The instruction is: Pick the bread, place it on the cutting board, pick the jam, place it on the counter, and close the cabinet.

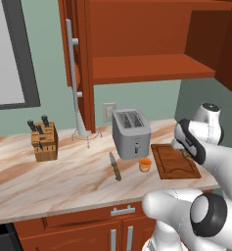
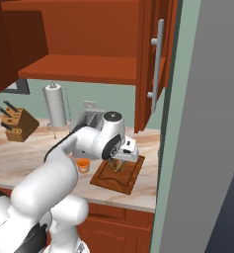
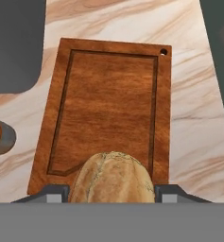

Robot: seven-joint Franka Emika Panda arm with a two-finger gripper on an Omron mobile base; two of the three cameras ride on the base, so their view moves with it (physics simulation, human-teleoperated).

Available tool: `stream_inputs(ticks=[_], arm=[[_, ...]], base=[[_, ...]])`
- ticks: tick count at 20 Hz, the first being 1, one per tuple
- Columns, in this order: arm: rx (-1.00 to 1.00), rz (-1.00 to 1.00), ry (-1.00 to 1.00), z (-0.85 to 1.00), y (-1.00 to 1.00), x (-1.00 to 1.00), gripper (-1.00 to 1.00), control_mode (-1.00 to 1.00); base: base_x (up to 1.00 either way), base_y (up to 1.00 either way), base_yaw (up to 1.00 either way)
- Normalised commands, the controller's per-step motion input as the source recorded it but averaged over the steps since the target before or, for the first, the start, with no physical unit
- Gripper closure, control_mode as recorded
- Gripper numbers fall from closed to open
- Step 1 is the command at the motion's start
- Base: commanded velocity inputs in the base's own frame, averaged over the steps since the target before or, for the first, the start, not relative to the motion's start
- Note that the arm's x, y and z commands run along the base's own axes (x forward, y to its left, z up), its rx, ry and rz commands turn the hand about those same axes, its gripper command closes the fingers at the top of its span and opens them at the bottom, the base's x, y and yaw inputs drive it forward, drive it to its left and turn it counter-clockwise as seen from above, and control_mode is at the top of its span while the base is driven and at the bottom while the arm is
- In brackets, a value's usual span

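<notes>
I am carrying the bread (image 3: 112, 177) in the tool (image 3: 111, 193), which is closing on its two sides, above the cutting board (image 3: 108, 101) near the tabletop's (image 1: 63, 176) right end. Next I should lower and release it there.

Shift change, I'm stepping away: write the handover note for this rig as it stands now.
Gripper: shut on the bread, above the near end of the cutting board; whether it touches the board cannot be told.
Jam: on the counter, between toaster and board, near a knife.
Cabinet: doors open.
Done: bread picked, jam on the counter.
Left: release the bread on the board, close the cabinet.
</notes>
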Motion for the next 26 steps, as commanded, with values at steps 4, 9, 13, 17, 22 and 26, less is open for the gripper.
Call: stream_inputs(ticks=[4,9,13,17,22,26], arm=[[0.0,0.0,0.0,-0.32,0.0,0.1,1.0,-1.0],[0.0,0.0,0.0,-0.29,0.0,0.07,1.0,-1.0],[0.0,0.0,0.0,-0.28,0.0,0.08,1.0,-1.0],[0.0,0.0,0.0,-0.28,0.0,0.02,1.0,-1.0],[0.0,0.0,0.0,-0.25,0.0,0.01,1.0,-1.0],[0.0,0.0,0.0,-0.17,0.0,0.09,1.0,-1.0]], base=[[0.0,0.0,0.0],[0.0,0.0,0.0],[0.0,0.0,0.0],[0.0,0.0,0.0],[0.0,0.0,0.0],[0.0,0.0,0.0]])
